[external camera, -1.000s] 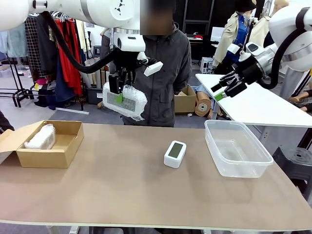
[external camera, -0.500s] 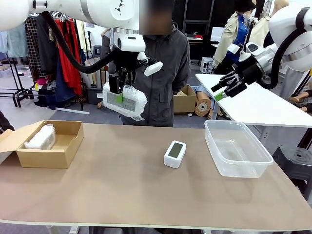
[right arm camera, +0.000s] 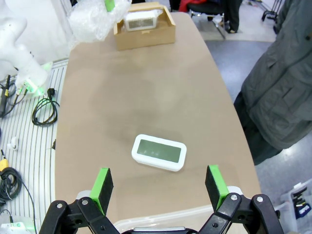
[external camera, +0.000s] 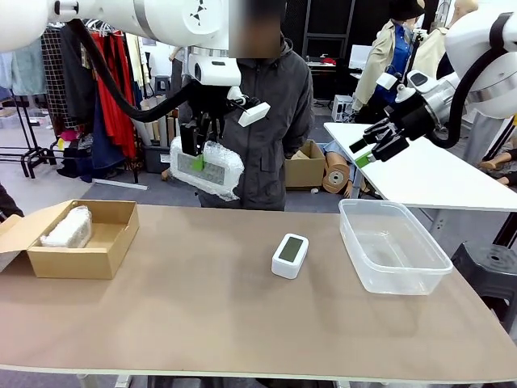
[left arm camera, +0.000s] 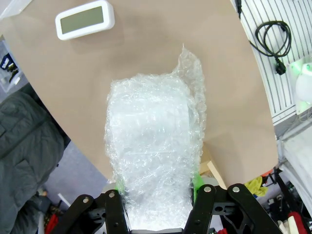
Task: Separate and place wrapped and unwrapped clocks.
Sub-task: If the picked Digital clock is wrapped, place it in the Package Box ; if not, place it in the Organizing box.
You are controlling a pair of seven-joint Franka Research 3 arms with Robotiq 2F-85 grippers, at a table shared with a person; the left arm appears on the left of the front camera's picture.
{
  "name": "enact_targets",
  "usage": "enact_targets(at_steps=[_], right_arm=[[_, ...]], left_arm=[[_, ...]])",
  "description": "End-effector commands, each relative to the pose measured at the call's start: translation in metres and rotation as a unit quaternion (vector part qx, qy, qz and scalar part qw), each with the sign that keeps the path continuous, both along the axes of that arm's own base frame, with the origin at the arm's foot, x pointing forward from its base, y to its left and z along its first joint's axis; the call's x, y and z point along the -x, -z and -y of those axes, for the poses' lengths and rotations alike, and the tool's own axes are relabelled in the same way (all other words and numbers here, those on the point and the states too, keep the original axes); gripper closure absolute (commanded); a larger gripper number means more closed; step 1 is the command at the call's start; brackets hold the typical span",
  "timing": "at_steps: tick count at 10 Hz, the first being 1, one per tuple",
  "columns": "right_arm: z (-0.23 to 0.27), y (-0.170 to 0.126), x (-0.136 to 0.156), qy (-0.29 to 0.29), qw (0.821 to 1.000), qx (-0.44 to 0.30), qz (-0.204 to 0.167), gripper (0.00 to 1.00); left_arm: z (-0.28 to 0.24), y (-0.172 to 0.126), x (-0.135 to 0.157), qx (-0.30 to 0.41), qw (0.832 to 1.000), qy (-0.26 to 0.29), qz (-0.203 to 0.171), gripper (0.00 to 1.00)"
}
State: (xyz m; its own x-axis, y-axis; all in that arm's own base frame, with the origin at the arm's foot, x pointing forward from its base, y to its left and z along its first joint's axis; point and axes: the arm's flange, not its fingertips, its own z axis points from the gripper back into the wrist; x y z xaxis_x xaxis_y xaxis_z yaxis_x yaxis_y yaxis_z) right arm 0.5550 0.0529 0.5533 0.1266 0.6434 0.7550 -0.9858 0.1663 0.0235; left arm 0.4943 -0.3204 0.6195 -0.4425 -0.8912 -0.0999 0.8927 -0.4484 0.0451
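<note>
High above the left part of the table, my left gripper (external camera: 195, 153) is shut on a bubble-wrapped clock (external camera: 208, 167); in the left wrist view the same wrapped clock (left arm camera: 152, 156) sits between the green pads. A second wrapped clock (external camera: 68, 227) lies in the cardboard box (external camera: 109, 257) at the left. The bare white clock (external camera: 290, 255) with a grey-green screen stands mid-table, to the left of the plastic tub. My right gripper (external camera: 367, 150) hangs open and holds nothing, above the clear plastic tub (external camera: 400, 267).
A person in a dark grey jacket (external camera: 279, 121) stands at the far side, right behind the held bundle. The box's flap (external camera: 16, 234) is folded out to the left. A white table (external camera: 436, 178) stands behind on the right.
</note>
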Motion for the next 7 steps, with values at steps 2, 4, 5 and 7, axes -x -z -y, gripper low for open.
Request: enact_targets(at_steps=[2, 4, 5, 7], right_arm=[[0.000, -0.002, 0.000, 0.001, 1.000, 0.001, 0.003, 0.00], [0.000, -0.002, 0.000, 0.001, 1.000, 0.001, 0.003, 0.00], [0.000, -0.002, 0.000, 0.001, 1.000, 0.001, 0.003, 0.00], [0.000, -0.002, 0.000, 0.001, 1.000, 0.001, 0.003, 0.00]], left_arm=[[0.000, 0.000, 0.000, 0.000, 1.000, 0.000, 0.000, 1.00], [-0.013, -0.013, 0.011, -0.015, 0.993, -0.110, -0.027, 1.00], [-0.022, -0.016, 0.016, -0.016, 0.988, -0.148, -0.035, 1.00], [-0.051, -0.027, 0.025, -0.006, 0.968, -0.249, -0.040, 1.00]])
